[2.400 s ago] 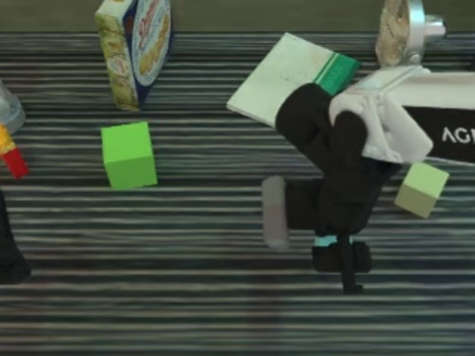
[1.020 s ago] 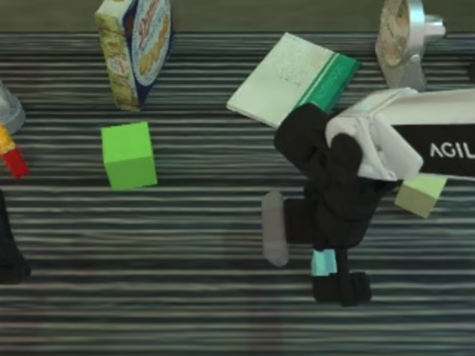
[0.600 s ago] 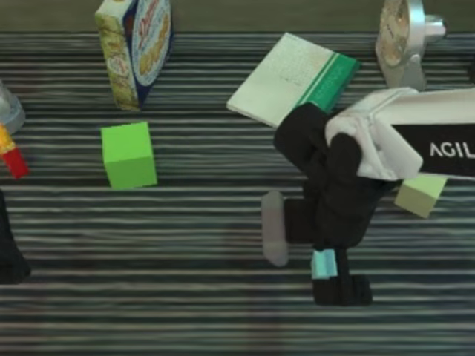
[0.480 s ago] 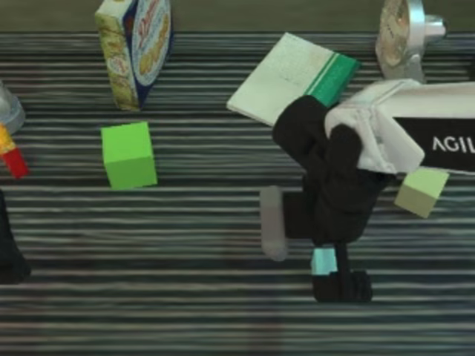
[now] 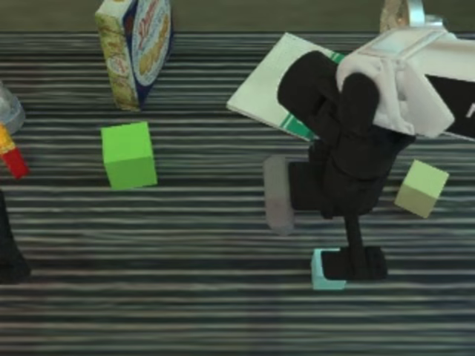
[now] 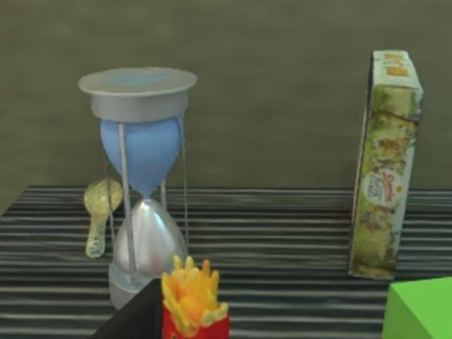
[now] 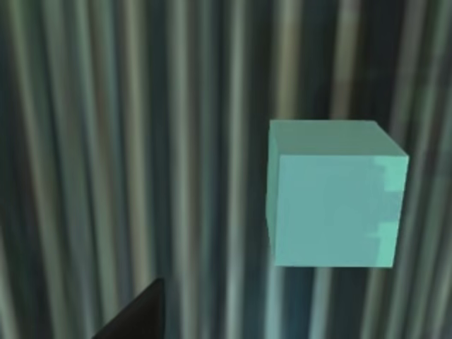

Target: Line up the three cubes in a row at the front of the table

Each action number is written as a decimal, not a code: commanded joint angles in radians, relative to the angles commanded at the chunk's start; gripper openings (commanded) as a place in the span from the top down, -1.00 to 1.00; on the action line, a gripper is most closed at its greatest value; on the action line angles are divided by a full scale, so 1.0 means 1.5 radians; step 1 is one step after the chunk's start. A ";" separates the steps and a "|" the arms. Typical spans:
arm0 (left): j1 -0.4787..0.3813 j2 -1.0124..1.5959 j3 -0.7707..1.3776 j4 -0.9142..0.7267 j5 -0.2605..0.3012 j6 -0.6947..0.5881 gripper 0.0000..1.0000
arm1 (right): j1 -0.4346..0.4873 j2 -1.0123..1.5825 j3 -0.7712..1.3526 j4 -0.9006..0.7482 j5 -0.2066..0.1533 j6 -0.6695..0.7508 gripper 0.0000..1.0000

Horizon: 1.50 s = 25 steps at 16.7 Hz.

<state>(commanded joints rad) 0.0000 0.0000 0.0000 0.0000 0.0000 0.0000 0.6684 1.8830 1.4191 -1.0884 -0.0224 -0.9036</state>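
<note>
The small cyan cube (image 5: 320,271) rests on the striped table (image 5: 185,304) near the front, right of centre. My right gripper (image 5: 356,263) hovers open just above it, covering its right side. In the right wrist view the cyan cube (image 7: 332,194) stands free on the stripes, with one dark fingertip (image 7: 134,321) well apart from it. The large green cube (image 5: 128,154) sits at the left middle and also shows in the left wrist view (image 6: 420,311). The olive-yellow cube (image 5: 421,188) lies at the right. My left gripper (image 5: 7,256) is parked at the left edge, open.
An upright cracker box (image 5: 133,48) stands at the back left. A white book with a green spine (image 5: 267,81) lies at the back centre, partly under my right arm. An hourglass (image 6: 141,183) and a carton of fries (image 6: 192,300) stand at the far left.
My right gripper carried the cyan cube forward and down, then opened. The cube now sits on the table. The arm has risen and drawn back, uncovering the olive-yellow cube.
</note>
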 joint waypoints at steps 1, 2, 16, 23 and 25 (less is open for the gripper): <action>0.000 0.000 0.000 0.000 0.000 0.000 -1.00 | 0.000 0.000 0.000 0.000 0.000 0.000 -1.00; 0.000 0.000 0.000 0.000 0.000 0.000 -1.00 | -0.001 0.002 -0.002 0.002 0.000 0.000 -1.00; 0.000 0.000 0.000 0.000 0.000 0.000 -1.00 | -0.310 0.137 0.164 -0.039 0.016 0.066 -1.00; 0.000 0.000 0.000 0.000 0.000 0.000 -1.00 | -0.310 0.153 0.129 0.010 0.016 0.068 -1.00; 0.000 0.000 0.000 0.000 0.000 0.000 -1.00 | -0.310 0.175 0.096 0.069 0.017 0.068 -1.00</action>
<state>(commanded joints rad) 0.0000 0.0000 0.0000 0.0000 0.0000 0.0000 0.2041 2.1449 1.5630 -0.9849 0.0025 -0.8017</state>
